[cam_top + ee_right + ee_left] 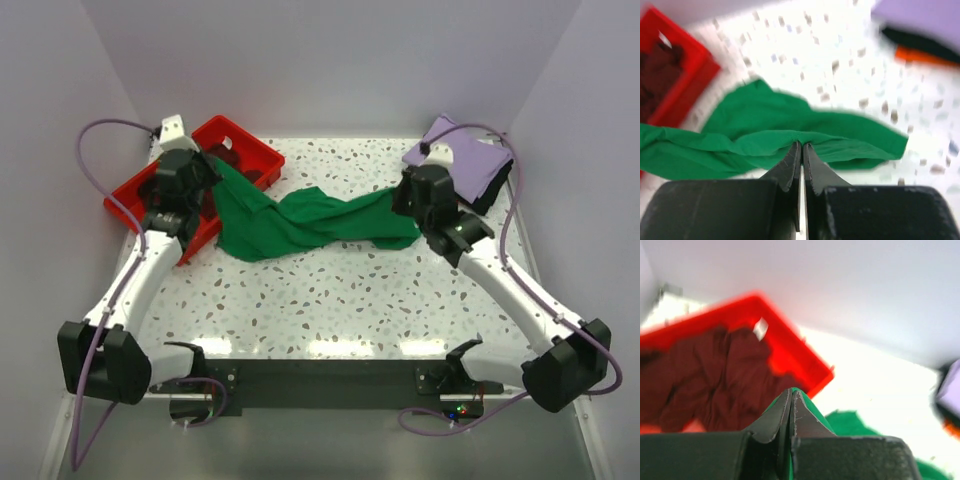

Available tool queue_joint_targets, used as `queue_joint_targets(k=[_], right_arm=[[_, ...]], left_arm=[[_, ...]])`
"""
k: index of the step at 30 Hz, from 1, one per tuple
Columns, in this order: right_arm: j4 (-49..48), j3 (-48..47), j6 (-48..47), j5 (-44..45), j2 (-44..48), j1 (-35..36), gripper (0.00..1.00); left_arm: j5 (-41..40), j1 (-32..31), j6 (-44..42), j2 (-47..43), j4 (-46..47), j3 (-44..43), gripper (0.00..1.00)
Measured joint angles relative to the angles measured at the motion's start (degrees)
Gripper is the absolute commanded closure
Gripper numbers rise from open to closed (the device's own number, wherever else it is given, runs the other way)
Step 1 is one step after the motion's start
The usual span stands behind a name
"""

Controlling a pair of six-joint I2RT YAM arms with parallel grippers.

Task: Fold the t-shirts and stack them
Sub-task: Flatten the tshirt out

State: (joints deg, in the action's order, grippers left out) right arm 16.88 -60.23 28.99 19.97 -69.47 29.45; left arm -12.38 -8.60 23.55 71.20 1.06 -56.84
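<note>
Green t-shirt (310,225) hanging pinched between closed left gripper (791,391) and right gripper (801,145), wrist views revealing maroon t-shirt (715,375) in ten-o'clock red tray (800,350), speckled table (350,290), white walls (320,60)

Top view: each wrist housing covers its own fingers, so the left fingers (772,422), the right fingers (787,167) and their contact with the green t-shirt (300,225) cannot be seen there.
Left wrist view: maroon t-shirt (715,380) and red tray (795,347) blurred, both cut by the left edge.
Right wrist view: lavender t-shirt (925,15), black t-shirt (920,42) and orange t-shirt (920,56) blurred, cut by the frame; folds unreadable.
</note>
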Motion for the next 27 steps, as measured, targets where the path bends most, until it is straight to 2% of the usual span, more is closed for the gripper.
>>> queue_joint_targets(k=[5,10,20,27], right_arm=[[2.38,-16.87,-5.68,0.04,0.52,-2.58,1.00],[5.44,-27.39,-10.40,0.00,4.83,-2.56,1.00],[10.58,-39.76,-15.10,-1.57,16.85,-2.56,1.00],[11.43,-41.66,-16.52,-1.27,20.35,-2.56,1.00]], left_arm=[[0.79,0.00,-0.15,-3.78,-1.42,-12.22,1.00],[2.91,0.00,-0.76,-10.86,-3.96,-21.40,1.00],[10.21,0.02,-4.28,-23.37,-6.56,-35.87,1.00],[16.41,0.00,-4.70,-25.83,-5.90,-38.58,1.00]])
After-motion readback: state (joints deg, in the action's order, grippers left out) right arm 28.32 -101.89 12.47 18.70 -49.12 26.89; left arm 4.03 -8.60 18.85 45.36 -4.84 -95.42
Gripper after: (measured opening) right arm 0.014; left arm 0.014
